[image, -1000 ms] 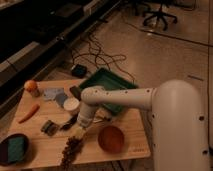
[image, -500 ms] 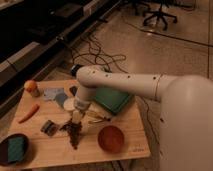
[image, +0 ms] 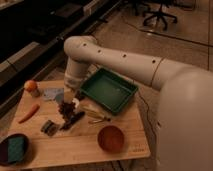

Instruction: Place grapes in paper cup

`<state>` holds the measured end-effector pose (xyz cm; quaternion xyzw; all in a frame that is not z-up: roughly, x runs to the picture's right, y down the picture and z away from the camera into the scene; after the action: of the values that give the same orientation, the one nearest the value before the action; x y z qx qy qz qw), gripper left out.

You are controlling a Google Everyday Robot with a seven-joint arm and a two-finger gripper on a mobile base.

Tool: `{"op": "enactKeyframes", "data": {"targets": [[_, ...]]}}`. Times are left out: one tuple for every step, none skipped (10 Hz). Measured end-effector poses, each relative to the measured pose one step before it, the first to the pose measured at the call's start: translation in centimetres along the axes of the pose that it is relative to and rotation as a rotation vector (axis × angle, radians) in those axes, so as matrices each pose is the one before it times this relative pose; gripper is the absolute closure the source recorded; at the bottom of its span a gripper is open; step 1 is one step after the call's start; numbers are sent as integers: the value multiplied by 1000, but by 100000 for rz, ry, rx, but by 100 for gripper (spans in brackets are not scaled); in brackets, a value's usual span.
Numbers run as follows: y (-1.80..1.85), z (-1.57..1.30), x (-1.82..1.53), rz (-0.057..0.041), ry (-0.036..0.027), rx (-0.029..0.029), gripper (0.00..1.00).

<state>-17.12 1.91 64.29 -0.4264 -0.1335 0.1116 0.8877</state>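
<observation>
My gripper point(image: 71, 98) hangs from the white arm over the middle left of the wooden table point(image: 80, 147). It is shut on the grapes point(image: 66, 109), a dark purple-brown bunch dangling just below it. The paper cup is mostly hidden behind the gripper and the bunch. Only a pale piece point(image: 76, 102) shows beside the grapes, and I cannot tell if it is the cup's rim. The grapes hang at about the cup's place, and their lower end is well clear of the table.
A green tray point(image: 109, 90) sits at the back right. A reddish-brown bowl point(image: 111, 138) stands front right. A carrot point(image: 28, 113), an orange point(image: 31, 86) and a grey-blue cloth point(image: 52, 94) lie left. A dark plate point(image: 5, 152) with a green sponge sits front left.
The gripper has lifted the grapes off the table front and carried them back and up toward the cup. The view has not shifted.
</observation>
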Motion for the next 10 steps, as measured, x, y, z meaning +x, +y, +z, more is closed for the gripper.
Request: {"op": "enactKeyframes", "data": {"targets": [[-763, -2744, -1496, -870, 843, 2805, 100], [-889, -1606, -575, 132, 671, 1588, 100], [-1594, -1795, -379, 1005, 684, 2241, 100], [-1920, -1375, -28, 2116, 748, 2084, 100], [-1498, -691, 147, 2104, 458, 1362, 100], [-1286, -412, 155, 1579, 313, 967, 100], [-867, -52, 224, 808, 95, -126, 100], [-941, 93, 384, 1015, 52, -263, 100], [-536, 242, 392, 798, 11, -685, 100], [-52, 385, 162, 258, 296, -724, 100]]}}
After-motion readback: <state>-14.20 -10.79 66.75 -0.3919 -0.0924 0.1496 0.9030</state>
